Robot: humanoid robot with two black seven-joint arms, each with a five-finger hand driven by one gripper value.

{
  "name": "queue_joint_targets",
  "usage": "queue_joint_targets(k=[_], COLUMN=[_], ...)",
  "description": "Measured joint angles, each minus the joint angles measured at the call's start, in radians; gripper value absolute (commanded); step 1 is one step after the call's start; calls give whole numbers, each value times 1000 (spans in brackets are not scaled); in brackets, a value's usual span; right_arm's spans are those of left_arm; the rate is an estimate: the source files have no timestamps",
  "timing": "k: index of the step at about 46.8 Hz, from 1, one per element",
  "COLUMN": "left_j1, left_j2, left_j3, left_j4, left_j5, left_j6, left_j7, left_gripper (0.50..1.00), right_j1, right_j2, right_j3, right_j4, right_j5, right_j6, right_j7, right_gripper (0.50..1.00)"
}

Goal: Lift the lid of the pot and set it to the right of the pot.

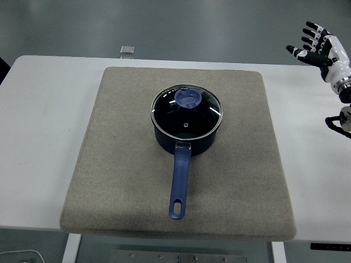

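The right hand (323, 48) has a white shell over the palm and black fingers (308, 37) banded with white segments at the joints. Below it sits a silver metal wrist ring, then black arm hardware with a thin black cable looping out.
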Motion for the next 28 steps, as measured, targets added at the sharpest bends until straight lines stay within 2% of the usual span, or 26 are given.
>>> queue_joint_targets(k=[12, 19, 22, 28], left_j1=[0, 0, 0, 0], left_j2=[0, 0, 0, 0], left_j3=[0, 0, 0, 0], left_j4=[0, 0, 0, 0], left_j5=[0, 0, 0, 0], left_j6=[0, 0, 0, 0], left_j7=[0, 0, 0, 0], left_gripper=[1000, 1000, 1000, 1000], right_j1=[14, 41, 48, 72], right_j2=[-41, -44, -44, -44], right_j3=[-4, -5, -4, -5], right_j4=[-2, 0, 2, 7], right_j5=[-26, -140, -200, -328], right_j6=[9, 46, 71, 149], right_j7=[5, 9, 28, 103], right_gripper=[913, 913, 913, 913])
